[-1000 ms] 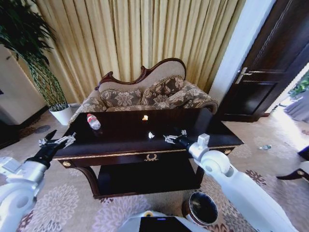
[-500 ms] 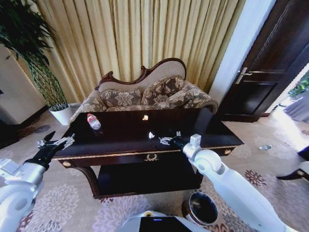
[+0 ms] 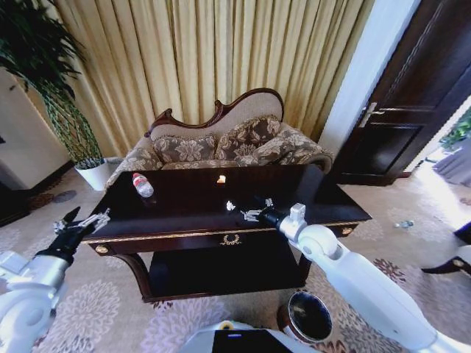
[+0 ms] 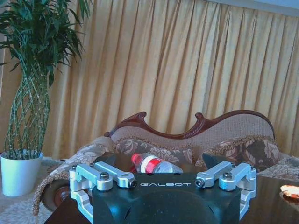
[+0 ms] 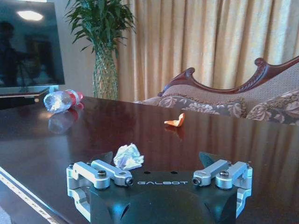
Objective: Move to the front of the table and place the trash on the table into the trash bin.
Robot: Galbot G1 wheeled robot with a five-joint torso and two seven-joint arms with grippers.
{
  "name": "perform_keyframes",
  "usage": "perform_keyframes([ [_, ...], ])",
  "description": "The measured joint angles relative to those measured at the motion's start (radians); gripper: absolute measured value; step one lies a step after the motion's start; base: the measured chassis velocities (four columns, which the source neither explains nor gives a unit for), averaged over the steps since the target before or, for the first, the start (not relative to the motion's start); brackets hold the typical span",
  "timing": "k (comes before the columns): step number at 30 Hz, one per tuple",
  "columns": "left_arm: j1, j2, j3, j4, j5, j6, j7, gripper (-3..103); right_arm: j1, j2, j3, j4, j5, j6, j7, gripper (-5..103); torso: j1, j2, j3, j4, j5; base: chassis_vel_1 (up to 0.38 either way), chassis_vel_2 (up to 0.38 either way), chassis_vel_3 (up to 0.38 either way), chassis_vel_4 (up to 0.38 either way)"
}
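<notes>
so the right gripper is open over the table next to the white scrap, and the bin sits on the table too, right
Not quite: the bin stands on the carpet in front of the table, as the head view shows. The right gripper is open beside the white scrap.

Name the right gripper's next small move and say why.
Probably ease the right gripper forward over the small crumpled white paper scrap. Its fingers stand open just short of the scrap on the glossy dark-brown wooden table, and nothing lies between them.
</notes>
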Motion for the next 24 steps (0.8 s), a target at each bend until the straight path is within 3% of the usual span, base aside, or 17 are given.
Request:
perform_keyframes([
  [11, -0.007, 0.027, -0.001, 0.017, 0.0, -0.001, 0.009, 100, 0.127, 0.052, -0.128, -0.046, -0.011, -0.014, 0.025, 100, 0.0, 0.0, 0.0, 0.0001, -0.0001, 0.0, 0.0, 0.0, 0.0],
  [24, -0.013, 0.026, 0.003, 0.018, -0.003, -0.001, 0.009, 100, 0.149, 0.07, -0.167, -0.084, -0.049, -0.018, 0.031, 100, 0.0, 0.0, 0.0, 0.0, 0.0, 0.0, 0.0, 0.0, 0.0],
])
